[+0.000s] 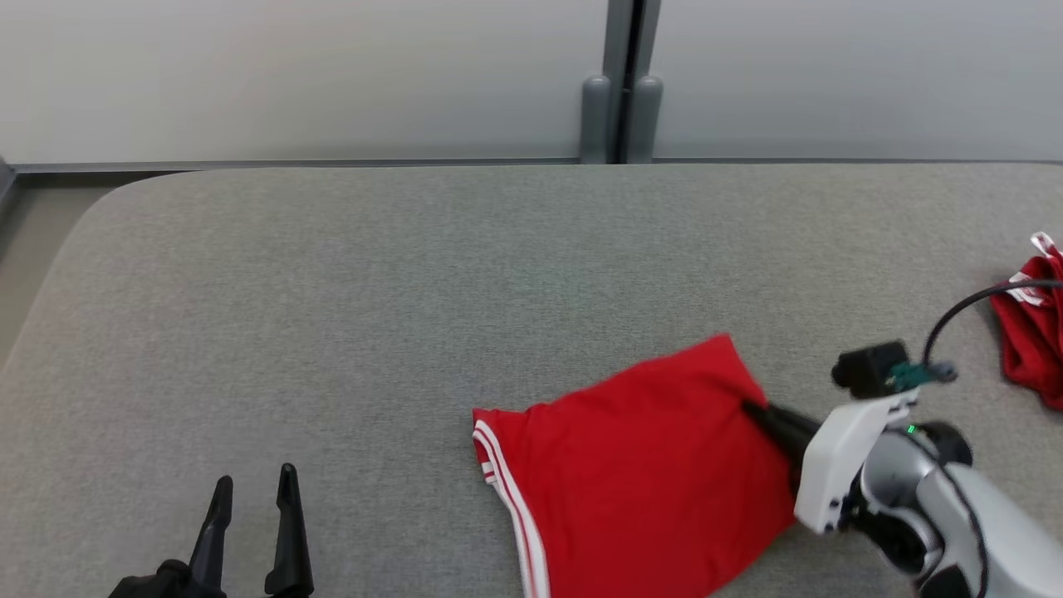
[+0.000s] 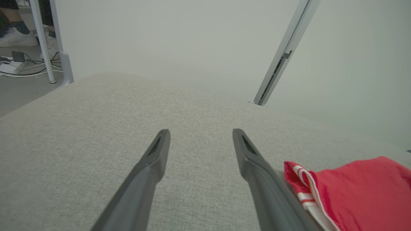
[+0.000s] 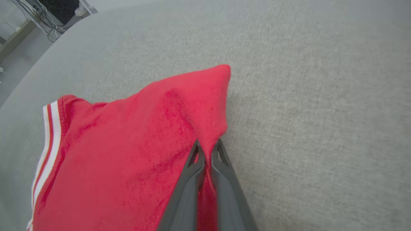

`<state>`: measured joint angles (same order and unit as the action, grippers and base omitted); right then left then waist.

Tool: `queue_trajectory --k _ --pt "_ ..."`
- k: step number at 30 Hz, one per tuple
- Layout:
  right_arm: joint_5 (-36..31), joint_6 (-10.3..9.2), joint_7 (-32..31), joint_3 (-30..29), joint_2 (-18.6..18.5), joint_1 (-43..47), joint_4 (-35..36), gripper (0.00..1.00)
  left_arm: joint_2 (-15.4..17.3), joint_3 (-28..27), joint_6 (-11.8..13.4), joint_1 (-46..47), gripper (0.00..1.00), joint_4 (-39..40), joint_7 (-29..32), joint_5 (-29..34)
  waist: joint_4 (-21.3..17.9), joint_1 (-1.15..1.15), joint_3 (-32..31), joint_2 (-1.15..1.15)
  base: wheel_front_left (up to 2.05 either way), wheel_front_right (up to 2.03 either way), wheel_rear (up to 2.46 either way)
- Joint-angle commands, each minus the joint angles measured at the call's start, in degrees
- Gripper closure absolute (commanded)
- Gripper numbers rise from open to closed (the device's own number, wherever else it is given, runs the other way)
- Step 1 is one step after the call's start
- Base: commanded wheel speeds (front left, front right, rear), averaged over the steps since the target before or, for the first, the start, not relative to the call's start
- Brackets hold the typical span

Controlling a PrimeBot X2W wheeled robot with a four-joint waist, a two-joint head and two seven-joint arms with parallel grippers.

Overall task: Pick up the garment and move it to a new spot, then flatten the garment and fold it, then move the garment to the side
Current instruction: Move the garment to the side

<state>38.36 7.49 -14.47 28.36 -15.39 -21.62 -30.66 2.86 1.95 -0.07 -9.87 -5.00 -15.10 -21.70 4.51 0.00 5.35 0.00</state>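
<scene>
A folded red garment [image 1: 631, 465] with white stripes along its left hem lies on the grey padded table [image 1: 415, 291], toward the front right. My right gripper [image 1: 751, 409] is shut on the garment's right edge, and in the right wrist view a ridge of red cloth [image 3: 205, 128] is pinched between the two fingers of that gripper [image 3: 207, 146]. My left gripper [image 1: 253, 486] stands open at the front left, well apart from the garment, nothing between its fingers [image 2: 160, 150]. The striped hem [image 2: 305, 186] lies just right of it in the left wrist view.
A second red garment with white trim [image 1: 1034, 332] lies crumpled at the table's right edge. A grey wall with a vertical post [image 1: 623, 83] stands behind the table. Off the far left corner are floor cables [image 2: 19, 64] and a person's shoes [image 2: 16, 37].
</scene>
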Motion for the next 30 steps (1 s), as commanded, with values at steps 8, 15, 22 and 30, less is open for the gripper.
queue_trajectory --k 8,15,22,30 --pt "3.58 -0.01 -4.16 -4.79 -16.32 -12.24 10.27 1.0 0.14 0.52 -1.1 4.71 0.0 1.08 -0.02 0.58 -10.0 0.0 4.67 0.0 0.0 0.0 0.0" --pt "2.37 -0.01 -8.27 -10.18 -23.39 -17.31 9.46 1.0 0.16 2.42 -2.32 8.52 0.0 -0.07 -0.01 0.98 -11.04 0.0 7.39 0.0 0.0 0.0 0.0" --pt "-3.05 -0.01 -10.62 -14.59 -27.19 -21.59 3.72 1.0 0.14 3.92 -2.29 9.13 0.0 -0.89 -0.01 1.18 -9.74 0.0 9.04 0.0 0.0 0.0 0.0" --pt "-13.56 -0.01 -7.86 -19.3 -28.15 -23.33 -4.1 0.0 0.13 3.77 -2.23 8.0 0.0 -0.94 -0.01 1.86 -9.39 0.0 9.94 0.0 0.0 0.0 0.0"
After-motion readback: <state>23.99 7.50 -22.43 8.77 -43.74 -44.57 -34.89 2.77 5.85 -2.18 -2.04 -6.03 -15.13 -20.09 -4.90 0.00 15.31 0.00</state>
